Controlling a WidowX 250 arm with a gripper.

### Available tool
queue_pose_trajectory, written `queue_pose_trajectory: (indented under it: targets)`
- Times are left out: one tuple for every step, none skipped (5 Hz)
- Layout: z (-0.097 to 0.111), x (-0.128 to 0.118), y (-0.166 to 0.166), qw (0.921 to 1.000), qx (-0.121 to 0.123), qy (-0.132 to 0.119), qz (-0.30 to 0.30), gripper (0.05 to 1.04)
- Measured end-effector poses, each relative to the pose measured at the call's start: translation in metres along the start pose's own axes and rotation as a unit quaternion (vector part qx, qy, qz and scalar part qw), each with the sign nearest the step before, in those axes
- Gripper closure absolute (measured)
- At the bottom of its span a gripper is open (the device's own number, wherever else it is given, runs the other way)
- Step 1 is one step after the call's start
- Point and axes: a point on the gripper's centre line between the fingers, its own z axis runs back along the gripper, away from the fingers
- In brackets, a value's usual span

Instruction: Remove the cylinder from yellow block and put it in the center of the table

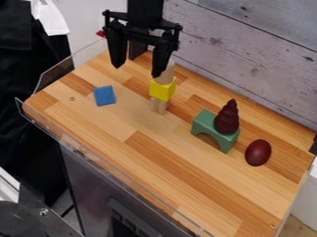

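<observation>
Atop the yellow block, the cylinder stands upright—right of centre between the gripper's 2 spread fingers in view, so the grasp likely needs a rightward shift.

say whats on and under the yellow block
A light wooden cylinder stands on the yellow block, partly covered by the gripper; light wooden pieces support it from below. Contact faces are hidden.

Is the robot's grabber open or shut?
Open. The grabber has its two fingers spread wide apart, with a big gap between them, near the yellow block.
</observation>
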Motion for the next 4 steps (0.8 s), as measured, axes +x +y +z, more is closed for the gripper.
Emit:
queue_pose_trajectory:
  targets:
    - [-0.009,-0.001,0.001,0.9999,0.001,0.017,0.0,0.085]
    - [-0.014,-0.001,-0.001,0.9997,-0.002,0.025,-0.004,0.085]
    - [-0.014,0.002,-0.008,0.9996,-0.006,0.024,-0.015,0.085]
    - [-0.011,0.006,-0.011,0.9995,-0.015,0.016,-0.022,0.085]
